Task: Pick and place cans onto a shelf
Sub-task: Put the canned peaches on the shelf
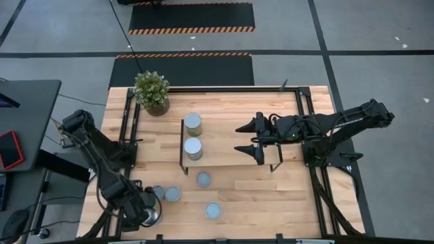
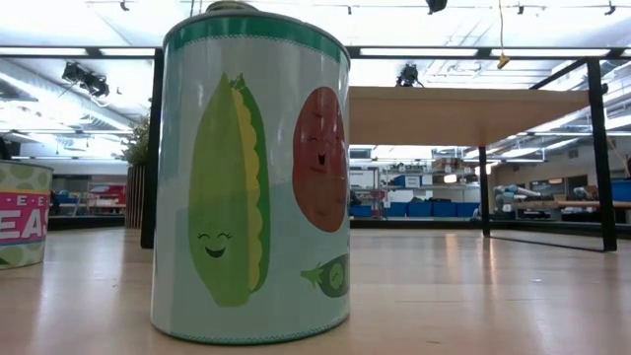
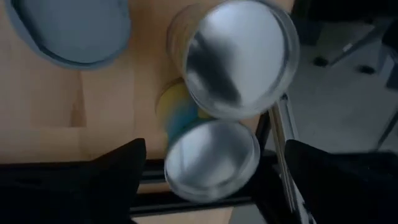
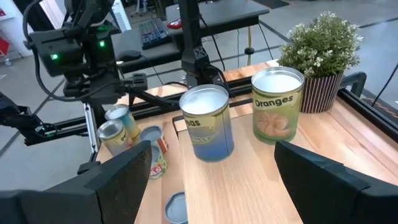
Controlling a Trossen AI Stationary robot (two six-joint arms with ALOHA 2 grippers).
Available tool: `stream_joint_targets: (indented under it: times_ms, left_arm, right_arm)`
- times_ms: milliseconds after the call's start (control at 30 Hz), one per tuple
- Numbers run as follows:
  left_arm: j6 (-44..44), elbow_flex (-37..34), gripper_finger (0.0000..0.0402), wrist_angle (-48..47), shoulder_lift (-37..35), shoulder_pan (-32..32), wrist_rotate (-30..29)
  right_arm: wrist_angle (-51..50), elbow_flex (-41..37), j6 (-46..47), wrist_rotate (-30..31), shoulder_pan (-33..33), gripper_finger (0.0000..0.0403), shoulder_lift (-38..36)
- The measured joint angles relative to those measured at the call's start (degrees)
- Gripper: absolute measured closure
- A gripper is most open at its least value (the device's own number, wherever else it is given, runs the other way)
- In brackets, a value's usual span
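Two cans stand upright on the left end of the light-wood shelf; in the right wrist view they are a blue-labelled can and an "Oranges" can. My right gripper is open above the shelf, pointing at them from the table's right, touching nothing. Loose cans stand on the table. My left gripper is open at the near left corner, above two silver-topped cans. Its fingers stand wide on either side of the nearer one.
A potted green plant stands at the far left of the table. Black rod frames rise at the shelf's short ends. A blue-grey can top lies beside my left gripper. One can stands right before the low camera.
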Motion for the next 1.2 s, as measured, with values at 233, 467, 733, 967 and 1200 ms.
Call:
stream_joint_targets:
  times_ms: [233,467,733,967,1200]
  left_arm:
    - [-5.15,-0.02,0.0012,0.41,0.38,-0.77,0.64]
    - [-6.86,-0.02,0.0012,2.20,0.38,-1.67,0.98]
    - [-3.08,0.02,0.0012,1.96,4.51,-1.63,-1.14]
    - [-1.59,-0.01,0.0012,2.06,8.34,-1.63,-3.09]
    - [-1.46,-0.02,0.0012,5.09,9.91,-1.63,-8.41]
  right_arm:
    - [0.04,0.00,-0.80,0.00,-0.04,0.0056,0.00]
    - [0.08,0.00,-1.38,0.00,-0.04,0.0056,0.00]
    - [0.06,0.00,-1.29,-0.02,-0.07,0.0056,0.00]
    - [0.02,0.00,-1.27,-0.02,-0.09,0.0056,0.00]
    - [0.04,0.00,-0.13,-0.34,-0.64,0.0056,0.00]
